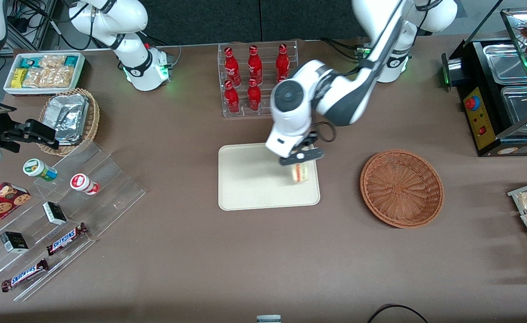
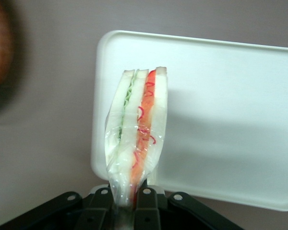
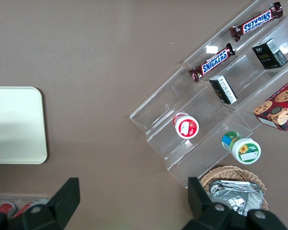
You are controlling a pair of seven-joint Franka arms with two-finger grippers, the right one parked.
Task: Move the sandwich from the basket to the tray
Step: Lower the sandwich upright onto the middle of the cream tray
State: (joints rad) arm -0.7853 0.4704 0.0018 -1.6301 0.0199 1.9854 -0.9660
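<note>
My left gripper (image 1: 300, 162) is shut on the sandwich (image 1: 300, 172), a wrapped wedge of white bread with red and pale filling, and holds it over the cream tray (image 1: 250, 179) near the tray's edge that faces the basket. In the left wrist view the sandwich (image 2: 138, 129) hangs from the gripper (image 2: 127, 199) above the tray (image 2: 221, 120). The reddish-brown wicker basket (image 1: 401, 187) stands beside the tray toward the working arm's end of the table; nothing shows in it.
A clear rack of red bottles (image 1: 256, 76) stands farther from the front camera than the tray. A clear stepped stand with snacks (image 1: 57, 224), a foil-packet basket (image 1: 71, 119) and a white snack box (image 1: 44, 72) lie toward the parked arm's end. A black warmer (image 1: 501, 89) stands at the working arm's end.
</note>
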